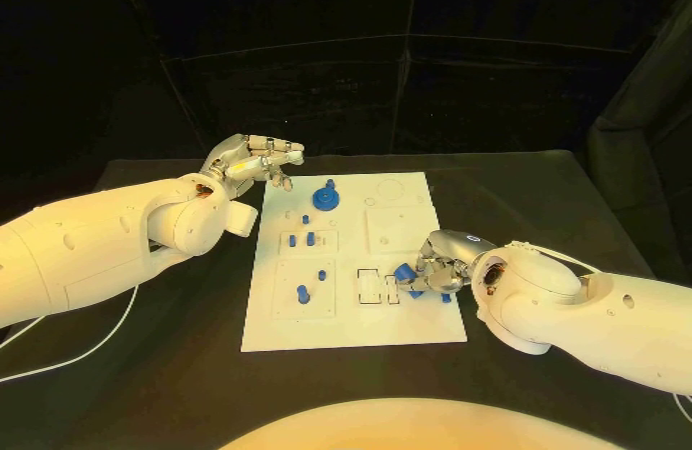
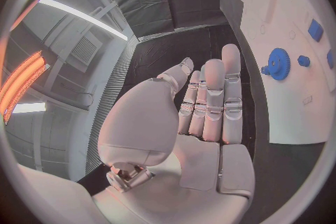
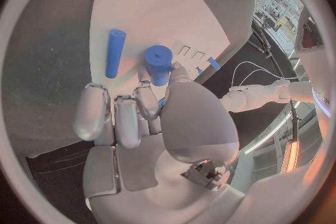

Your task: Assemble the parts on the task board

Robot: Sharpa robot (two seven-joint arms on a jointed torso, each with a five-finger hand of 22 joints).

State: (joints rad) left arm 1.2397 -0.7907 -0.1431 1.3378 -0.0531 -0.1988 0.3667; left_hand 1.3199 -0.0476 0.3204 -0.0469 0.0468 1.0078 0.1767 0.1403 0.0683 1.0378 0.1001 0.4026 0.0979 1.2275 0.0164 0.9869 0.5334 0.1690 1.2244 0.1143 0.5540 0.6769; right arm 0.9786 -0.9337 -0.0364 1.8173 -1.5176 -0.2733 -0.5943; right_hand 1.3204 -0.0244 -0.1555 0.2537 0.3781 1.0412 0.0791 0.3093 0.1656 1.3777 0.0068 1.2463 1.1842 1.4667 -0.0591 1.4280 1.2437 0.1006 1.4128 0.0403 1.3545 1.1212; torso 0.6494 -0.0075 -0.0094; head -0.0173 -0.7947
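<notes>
My R hand (image 1: 433, 267) pinches blue cylinder (image 3: 159, 64) at board's (image 1: 353, 325) right edge; L hand (image 1: 253, 160) open, off board's left corner.

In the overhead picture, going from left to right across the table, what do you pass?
Left hand → blue gear on the task board → right hand, holding a blue part → right arm.

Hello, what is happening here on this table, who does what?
A two-armed robot is assembling small blue parts on a white task board. Its right hand is at the board's near right corner and holds a blue cylinder; a thinner blue rod lies on the board beside it. The left hand hovers open, holding nothing, just off the board's far left corner, near a blue gear.
</notes>
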